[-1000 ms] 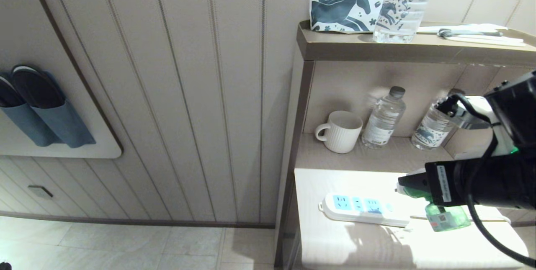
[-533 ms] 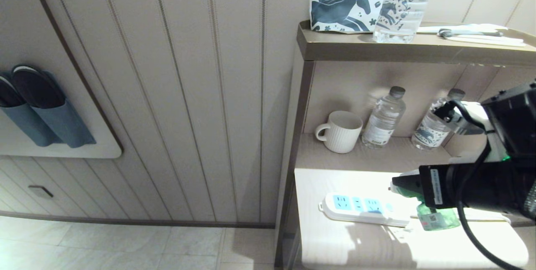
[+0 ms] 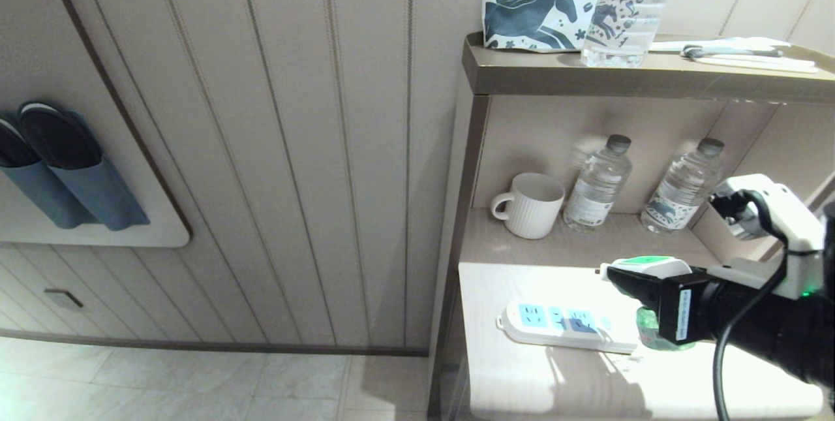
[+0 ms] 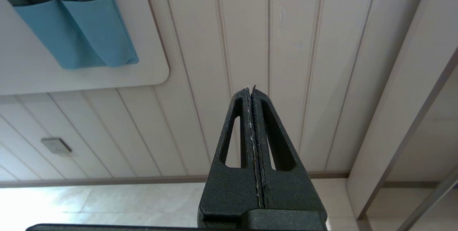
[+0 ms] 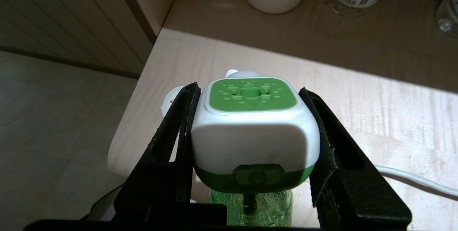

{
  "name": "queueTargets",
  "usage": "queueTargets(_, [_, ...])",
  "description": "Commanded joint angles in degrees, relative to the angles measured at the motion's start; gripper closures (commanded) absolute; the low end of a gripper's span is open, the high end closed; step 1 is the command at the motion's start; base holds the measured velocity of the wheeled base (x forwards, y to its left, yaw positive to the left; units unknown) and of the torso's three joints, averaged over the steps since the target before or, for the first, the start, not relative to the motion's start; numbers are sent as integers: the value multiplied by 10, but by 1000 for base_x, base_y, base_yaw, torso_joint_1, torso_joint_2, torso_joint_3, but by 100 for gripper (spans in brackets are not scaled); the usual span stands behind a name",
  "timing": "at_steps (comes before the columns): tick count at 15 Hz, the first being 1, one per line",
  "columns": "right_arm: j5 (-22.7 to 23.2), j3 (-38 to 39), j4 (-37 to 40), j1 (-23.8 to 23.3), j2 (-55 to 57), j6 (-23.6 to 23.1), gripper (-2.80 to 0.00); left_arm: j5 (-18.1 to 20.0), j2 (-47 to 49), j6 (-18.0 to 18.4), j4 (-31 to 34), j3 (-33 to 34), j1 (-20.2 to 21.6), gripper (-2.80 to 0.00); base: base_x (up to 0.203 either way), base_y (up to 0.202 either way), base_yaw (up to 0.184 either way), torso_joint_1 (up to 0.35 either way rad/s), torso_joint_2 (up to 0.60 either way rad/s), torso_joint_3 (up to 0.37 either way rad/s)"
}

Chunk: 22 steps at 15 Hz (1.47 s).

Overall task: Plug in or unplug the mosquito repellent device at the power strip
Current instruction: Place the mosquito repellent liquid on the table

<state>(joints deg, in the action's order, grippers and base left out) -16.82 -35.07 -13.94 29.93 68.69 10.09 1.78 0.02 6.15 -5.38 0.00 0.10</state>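
The mosquito repellent device (image 3: 644,267) hangs upright in my right gripper (image 3: 627,285), green cap up and the green bottle below it. It is just above the right end of the white power strip (image 3: 561,326), which lies flat on the pale table (image 3: 522,382). In the right wrist view the black fingers (image 5: 179,123) press both sides of the device's white head (image 5: 254,134), so the right gripper (image 5: 247,91) is shut on it. The strip's rounded end (image 5: 168,102) peeks out behind the left finger. My left gripper (image 4: 250,89) is shut and empty, pointing at the panelled wall.
On the shelf behind the strip stand a white ribbed mug (image 3: 528,205) and two water bottles (image 3: 597,183) (image 3: 682,187). The top shelf holds a horse-print pouch (image 3: 535,10) and a large bottle (image 3: 633,10). The strip's cord (image 5: 411,181) runs off to the right. The table's left edge drops to the floor.
My right gripper has turned the device somewhat, the bottle still hanging below the gripper, and has carried it a little left toward the strip.
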Motion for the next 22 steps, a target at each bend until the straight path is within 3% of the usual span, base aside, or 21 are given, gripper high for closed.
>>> queueTargets(1, [-7, 43, -52, 1, -23, -9, 0, -1, 0, -4, -1, 0, 0, 0, 0, 0, 0, 0, 0, 0])
queueTargets(7, [-64, 161, -289, 4, 18, -53, 0, -1, 0, -4, -1, 0, 0, 0, 0, 0, 0, 0, 0, 0])
queueTargets(13, [-113, 226, -510, 0, 148, -57, 0, -1, 0, -4, -1, 0, 0, 0, 0, 0, 0, 0, 0, 0])
queueTargets(18, [-206, 236, -724, 37, 349, -67, 0, -1, 0, -4, -1, 0, 0, 0, 0, 0, 0, 0, 0, 0])
queueTargets(20, [-251, 200, -755, 75, 393, -67, 0, -1, 0, -4, -1, 0, 0, 0, 0, 0, 0, 0, 0, 0])
queueTargets(22, [-260, 173, -759, 86, 410, -68, 0, -1, 0, -4, -1, 0, 0, 0, 0, 0, 0, 0, 0, 0])
